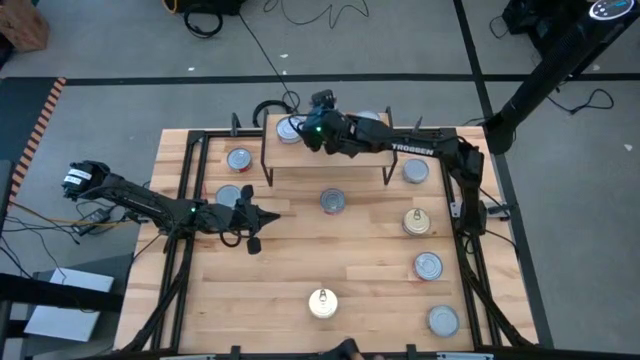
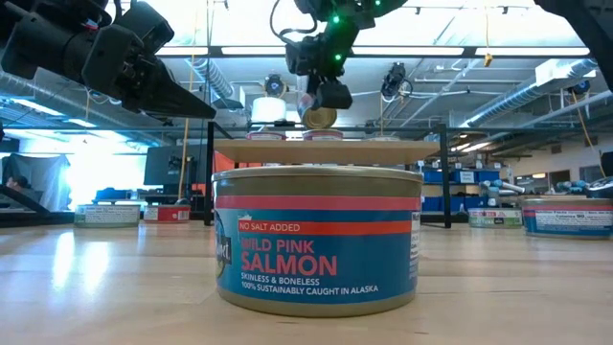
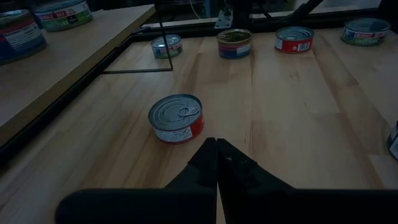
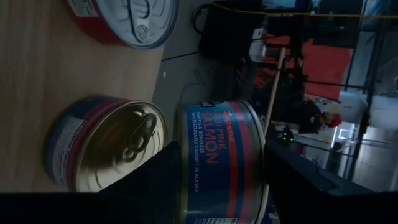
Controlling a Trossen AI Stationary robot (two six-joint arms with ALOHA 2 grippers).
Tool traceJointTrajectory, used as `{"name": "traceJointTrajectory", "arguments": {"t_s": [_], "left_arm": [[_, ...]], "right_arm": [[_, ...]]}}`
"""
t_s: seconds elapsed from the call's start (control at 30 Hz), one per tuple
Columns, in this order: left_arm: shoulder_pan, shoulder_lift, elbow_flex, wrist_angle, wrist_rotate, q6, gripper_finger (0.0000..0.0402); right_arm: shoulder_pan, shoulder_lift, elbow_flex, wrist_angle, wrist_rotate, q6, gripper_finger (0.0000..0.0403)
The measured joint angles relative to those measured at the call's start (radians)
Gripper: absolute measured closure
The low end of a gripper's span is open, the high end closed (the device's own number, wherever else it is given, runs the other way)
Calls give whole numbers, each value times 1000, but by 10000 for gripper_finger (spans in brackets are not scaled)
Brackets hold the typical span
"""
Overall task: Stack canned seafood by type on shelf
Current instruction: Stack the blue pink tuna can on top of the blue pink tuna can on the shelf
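The shelf [image 1: 335, 160], a small wood board on black legs, stands at the table's far middle. A silver-topped tin [image 1: 289, 129] and another tin [image 1: 368, 118] rest on it. My right gripper [image 1: 303, 130] hovers over the shelf's middle, shut on a blue salmon tin [image 4: 217, 155]. Just beyond it in the right wrist view, a gold-topped tin [image 4: 106, 149] and a red tin [image 4: 124, 18] sit on the board. My left gripper [image 1: 268, 214] is shut and holds nothing, left of the table's middle, pointing at a red tin [image 3: 176, 118]. My right gripper pinches the salmon tin across its height, one finger [image 4: 155, 180] on one flat end and the other finger [image 4: 298, 180] on the opposite end. The label side [image 4: 211, 143] faces the wrist. The fingers come from the table's right, slanting down. The tin hangs clear above the shelf [image 2: 326, 150].
Loose tins stand about the table: two at the left of the shelf [image 1: 238, 158] [image 1: 228, 195], one in front of it [image 1: 332, 201], several down the right side [image 1: 418, 221] and one near the front edge [image 1: 322, 302], close before the low camera [image 2: 316, 240].
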Motion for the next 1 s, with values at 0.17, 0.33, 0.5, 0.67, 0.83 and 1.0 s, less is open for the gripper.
{"name": "traceJointTrajectory", "arguments": {"t_s": [0.17, 0.33, 0.5, 0.67, 0.83, 1.0], "left_arm": [[0, 0, 0, 0, 0, -3, 396], [0, 0, 0, 0, 0, -3, 396], [0, 0, 0, 0, 0, -6, 396], [0, 0, 0, 1, 0, -6, 396], [0, 0, 0, 1, 0, -7, 396], [0, 0, 0, 1, 0, -7, 396]], "right_arm": [[-4, 0, 0, -5, -24, 19, 192], [-5, 0, 0, -64, -37, 35, 192], [-7, 0, 0, -77, -40, 74, 188], [-5, 0, 0, -82, -41, 77, 184], [-3, 0, 1, -116, -44, 122, 159], [1, 0, 1, -183, -40, 135, 130]]}}
